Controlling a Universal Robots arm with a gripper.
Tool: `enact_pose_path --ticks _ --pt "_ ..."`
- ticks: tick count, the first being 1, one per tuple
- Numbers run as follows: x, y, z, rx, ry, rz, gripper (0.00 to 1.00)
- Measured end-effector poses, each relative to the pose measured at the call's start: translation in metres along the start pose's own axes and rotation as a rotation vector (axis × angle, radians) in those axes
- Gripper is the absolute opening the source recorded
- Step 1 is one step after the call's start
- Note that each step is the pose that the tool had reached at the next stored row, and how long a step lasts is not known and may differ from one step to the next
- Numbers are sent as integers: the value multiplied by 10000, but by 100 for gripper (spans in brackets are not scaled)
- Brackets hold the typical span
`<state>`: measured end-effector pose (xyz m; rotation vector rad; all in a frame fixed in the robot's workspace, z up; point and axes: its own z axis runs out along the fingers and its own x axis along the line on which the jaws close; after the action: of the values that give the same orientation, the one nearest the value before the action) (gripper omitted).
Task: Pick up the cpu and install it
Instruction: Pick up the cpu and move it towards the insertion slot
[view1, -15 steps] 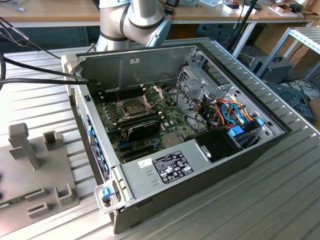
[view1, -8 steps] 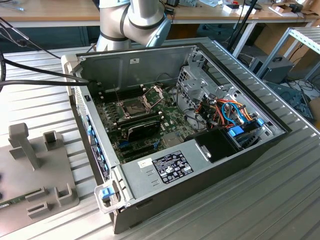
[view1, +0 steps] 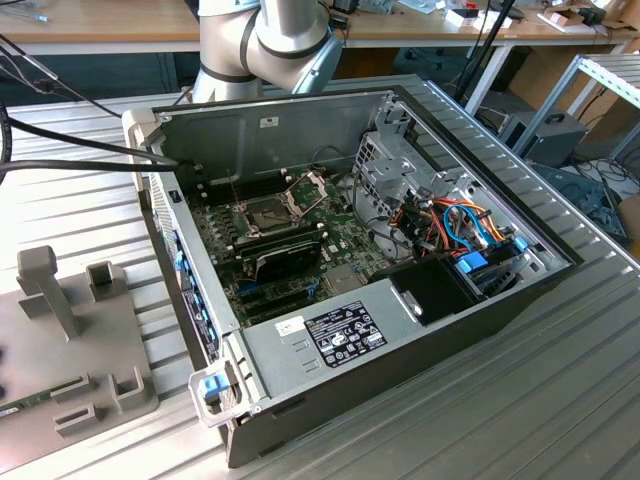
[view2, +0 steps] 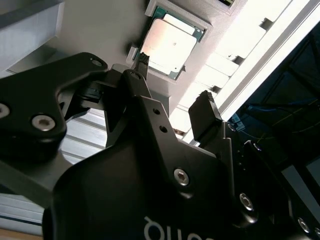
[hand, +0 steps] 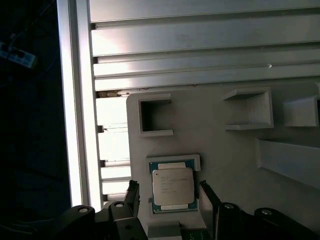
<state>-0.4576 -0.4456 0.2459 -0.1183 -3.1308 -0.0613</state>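
Note:
The cpu (hand: 172, 186) (view2: 167, 44), a small square chip with a silver-grey top and green rim, lies flat in a shallow pocket of a grey holder plate (hand: 225, 150). In both wrist views my gripper (hand: 168, 186) (view2: 173, 79) is open over it, with one black finger (hand: 132, 192) on one side of the chip and the other finger (hand: 210, 196) on the opposite side. Neither finger touches the chip. In the exterior view the green motherboard (view1: 290, 255) sits inside the open computer case, and its square socket (view1: 265, 213) has its metal plate (view1: 308, 185) hinged up.
The grey holder plate (view1: 70, 340), with upright posts, lies at the exterior view's left on a ribbed aluminium table (view1: 560, 400). A long black card (view1: 285, 255), cables (view1: 450, 225) and a power supply (view1: 340, 335) fill the case. The arm's base (view1: 265, 40) stands behind the case.

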Motion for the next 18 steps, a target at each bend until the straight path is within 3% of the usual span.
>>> enact_pose_path --ticks 3,6,12,18 --pt "-1 0 1 6 -2 0 60" --pt "-7 -1 10 63 -5 -1 60" --pt "-23 0 44 314 -11 3 60" --pt "-26 1 50 322 -15 5 60"
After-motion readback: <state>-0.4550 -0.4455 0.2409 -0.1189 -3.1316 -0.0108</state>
